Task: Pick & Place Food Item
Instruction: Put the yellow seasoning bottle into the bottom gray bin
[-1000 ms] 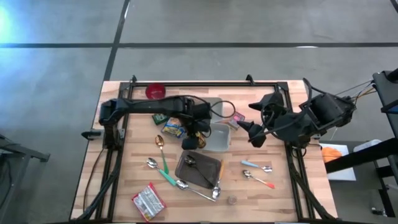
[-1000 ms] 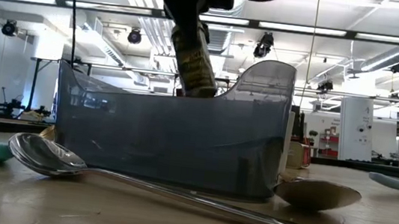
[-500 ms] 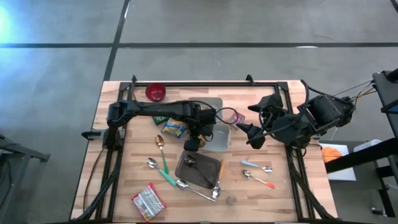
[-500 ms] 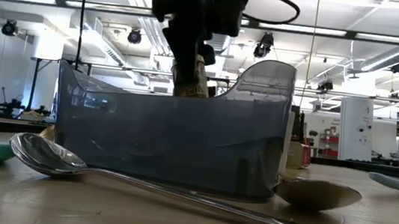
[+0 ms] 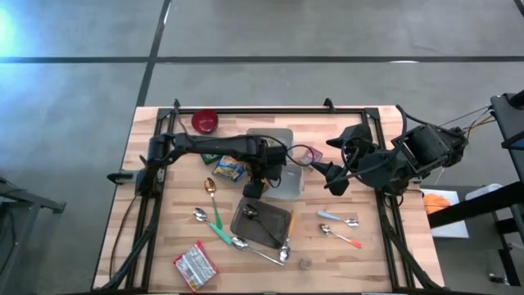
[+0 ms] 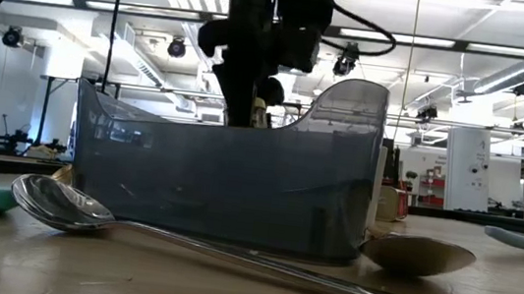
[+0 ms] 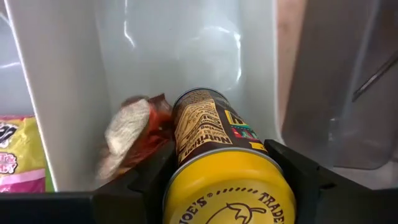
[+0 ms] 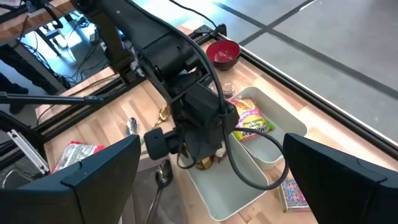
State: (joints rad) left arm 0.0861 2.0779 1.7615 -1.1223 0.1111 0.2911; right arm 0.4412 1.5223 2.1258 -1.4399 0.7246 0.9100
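A can point(image 7: 206, 127) with a brown label and a yellow lid point(image 7: 231, 198) hangs upright inside a white bin point(image 7: 186, 43), with my left gripper point(image 5: 260, 174) shut on it and pointing down. In the right wrist view the can point(image 8: 206, 162) shows under that gripper, over the bin point(image 8: 249, 177). A red-brown wrapped snack point(image 7: 134, 134) lies on the bin's floor beside the can. In the low view only a sliver of the can point(image 6: 263, 118) shows behind a dark tray's wall. My right gripper point(image 5: 332, 179) stands open and raised at the right, holding nothing. My left gripper pinches the can's round side just below the lid point(image 7: 180, 163) between its two fingers point(image 7: 149, 180), which come from above and point down. The can hangs upright below them, lid up, inside the bin. Whether its lower end touches the bin's floor I cannot tell.
A second bin compartment holds a yellow-pink packet point(image 8: 249, 121). A dark tray point(image 5: 262, 223) with a spoon lies near the bin, with several spoons point(image 5: 214, 215) around it. A red bowl point(image 5: 205, 121), a snack bag point(image 5: 195, 264) and a small packet point(image 5: 229, 169) sit elsewhere.
My left gripper has gone down into the bin with the can and rolled a little at the wrist. The can, tilted and well above the dark tray's rim before, now stands upright and is almost hidden behind it.
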